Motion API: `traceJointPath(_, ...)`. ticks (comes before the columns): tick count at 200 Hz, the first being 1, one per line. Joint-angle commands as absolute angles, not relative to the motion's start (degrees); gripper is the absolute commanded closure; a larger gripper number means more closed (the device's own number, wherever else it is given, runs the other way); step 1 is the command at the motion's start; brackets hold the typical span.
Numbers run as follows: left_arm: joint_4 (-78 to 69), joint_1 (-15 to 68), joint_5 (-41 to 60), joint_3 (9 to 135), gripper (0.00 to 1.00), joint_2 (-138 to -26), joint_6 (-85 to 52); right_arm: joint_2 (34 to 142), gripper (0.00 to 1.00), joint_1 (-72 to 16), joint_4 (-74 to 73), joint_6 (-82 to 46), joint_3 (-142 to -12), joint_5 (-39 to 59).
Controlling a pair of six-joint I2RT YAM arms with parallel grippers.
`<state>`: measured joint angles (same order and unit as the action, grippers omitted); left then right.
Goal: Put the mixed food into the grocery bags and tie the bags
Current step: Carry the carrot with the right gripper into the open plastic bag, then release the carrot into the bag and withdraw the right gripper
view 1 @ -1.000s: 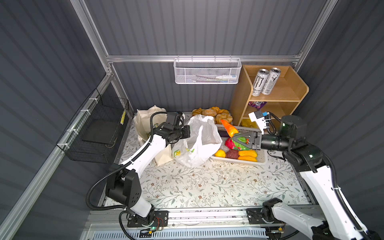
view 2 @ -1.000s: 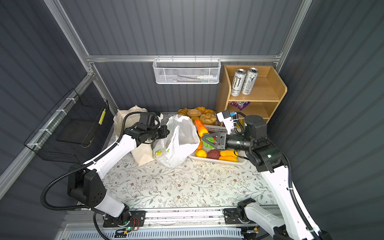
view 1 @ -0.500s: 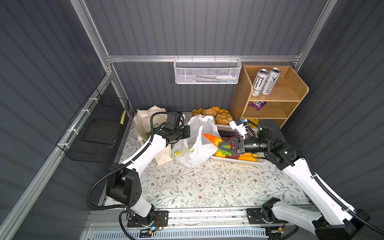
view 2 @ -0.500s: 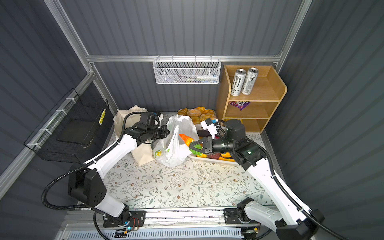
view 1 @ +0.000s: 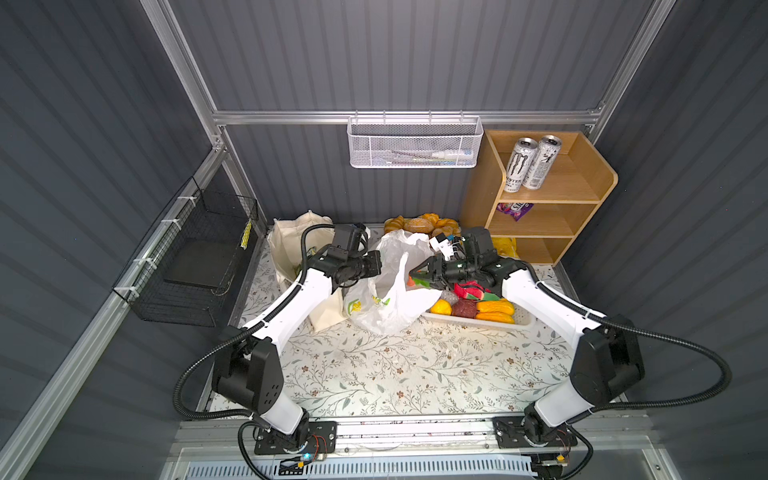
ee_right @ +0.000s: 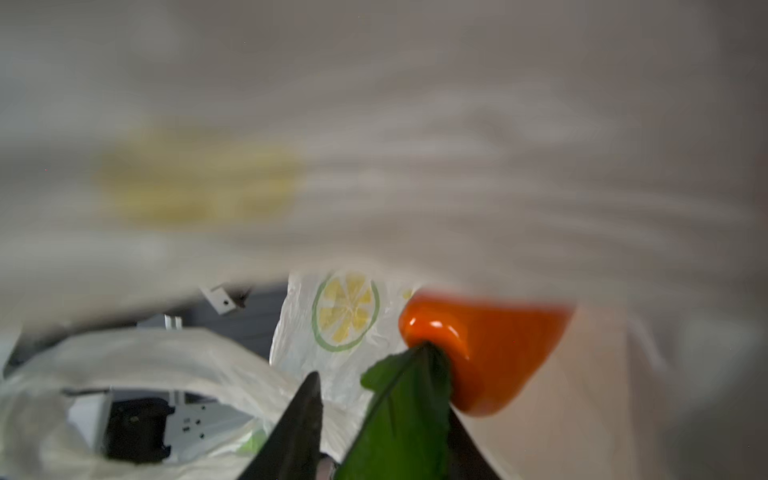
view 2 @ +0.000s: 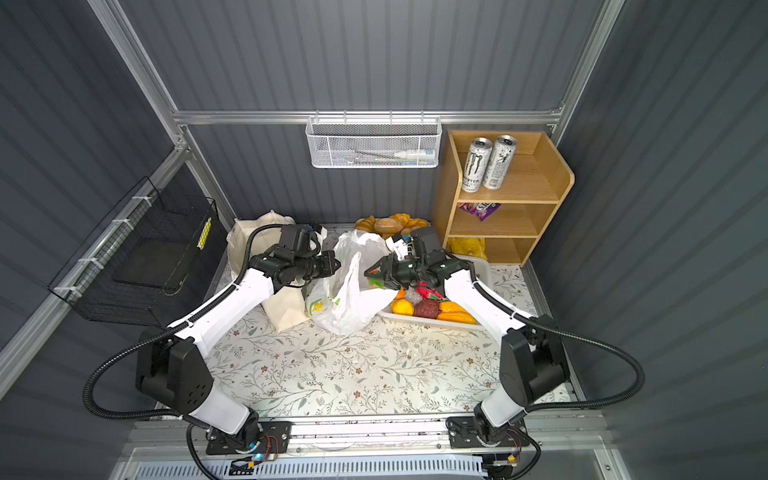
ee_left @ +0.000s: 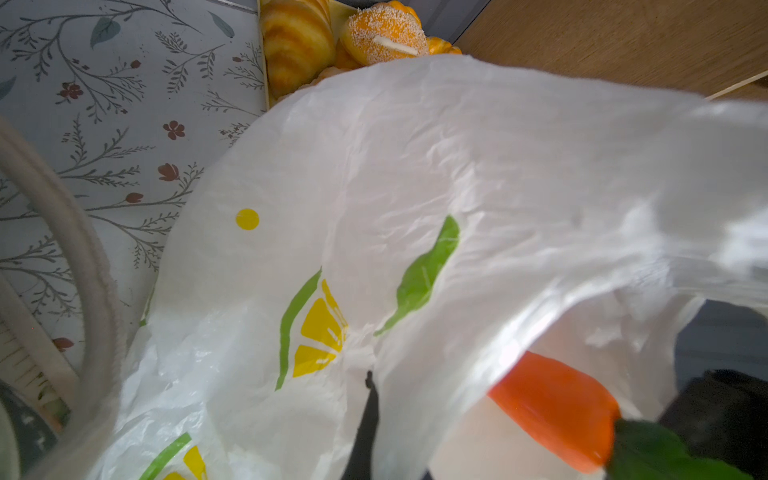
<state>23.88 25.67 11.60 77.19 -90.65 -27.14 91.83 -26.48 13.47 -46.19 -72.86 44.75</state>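
The tote (view 1: 286, 241) stands at the far left, and what it holds I cannot see. Beside it, the left gripper (view 1: 375, 266) is clenched on the rim of the bag (view 1: 395, 303) and holds its mouth up. The carrot (ee_right: 490, 345) is just inside that mouth. The right gripper (view 1: 415, 277) is at its green leaf, jaws seemingly closed on it, though this wrist view is blurred. To the right, the basket (view 1: 469, 322) has several pieces (view 1: 490, 309) not yet packed, and no bag is tied, so I judge much of the task is left
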Motion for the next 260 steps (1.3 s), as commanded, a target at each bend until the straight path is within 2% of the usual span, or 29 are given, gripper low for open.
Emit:
traceJointPath(1,23.3,25.4,12.6,78.2,1.0,-89.8,-27.8,90.4,0.42,-26.4,18.7,-41.8,-77.9,43.1)
traceJointPath(19,23.4,25.5,12.4,78.4,1.0,-89.7,-27.8,87.0,0.35,-25.8,24.3,-38.2,-78.2,43.3)
traceJointPath(54,23.4,25.5,11.8,78.6,1.0,-89.5,-27.6,75.1,0.29,-23.1,28.6,-36.3,-71.2,43.8)
traceJointPath(83,23.5,25.5,11.8,79.1,1.0,-90.1,-27.6,68.0,0.28,-20.3,27.6,-38.9,-66.5,43.1)
traceJointPath(114,23.5,25.5,11.5,79.3,1.0,-89.6,-27.6,64.6,0.27,-15.7,26.4,-42.3,-62.6,36.4)
traceJointPath(149,23.4,25.5,12.1,79.2,1.0,-89.7,-27.9,70.9,0.26,-13.1,19.3,-50.0,-61.3,30.9)
traceJointPath(191,21.9,25.5,12.5,78.0,1.0,-89.4,-28.8,83.1,0.23,-16.7,4.2,-66.8,-62.8,23.8)
traceJointPath(230,21.9,25.5,12.9,78.1,1.0,-88.6,-28.6,90.6,0.19,-23.3,14.1,-67.0,-74.7,2.8)
traceJointPath(260,21.5,25.5,12.9,77.8,1.0,-87.9,-28.4,94.8,0.18,-23.8,15.2,-67.0,-78.4,-2.6)
